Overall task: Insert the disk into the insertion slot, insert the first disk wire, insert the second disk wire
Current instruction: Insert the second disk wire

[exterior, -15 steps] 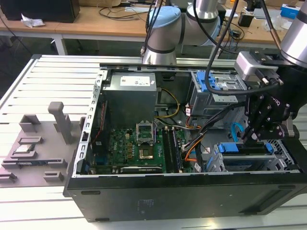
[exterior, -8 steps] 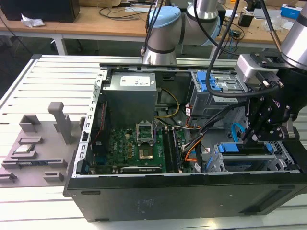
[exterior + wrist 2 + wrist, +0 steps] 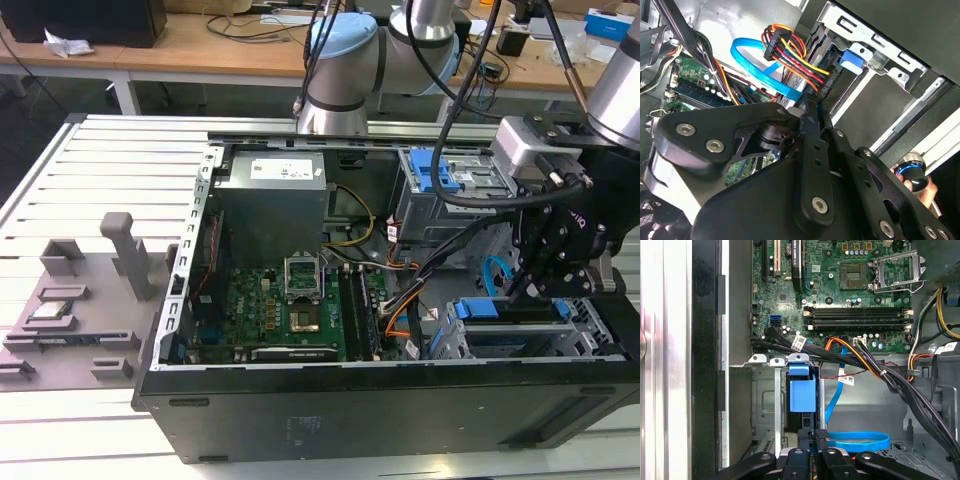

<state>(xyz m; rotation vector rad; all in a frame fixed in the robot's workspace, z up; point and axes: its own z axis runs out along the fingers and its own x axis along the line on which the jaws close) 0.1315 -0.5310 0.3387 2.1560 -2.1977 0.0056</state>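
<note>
Exterior view: the gripper [image 3: 527, 283] stands low inside the open computer case [image 3: 330, 405], at the right of the frame, just above the insertion slot [image 3: 590, 340].

The disk [image 3: 478, 309] sits in this slot, with the blue carrier at its end; in the first wrist view the same blue carrier [image 3: 802, 390] is at the centre, just above the fingertips [image 3: 821, 436]. There the 2 jaws stand close together, but I cannot tell if they hold something between them. In the second wrist view the first disk wire [image 3: 792, 57], a red, orange and black bundle, goes to a black plug near the upper centre, and the second disk wire [image 3: 760, 65], light blue and flat, makes a loop to its left. The motherboard [image 3: 840, 285] fills the upper part of the first wrist view.
</note>
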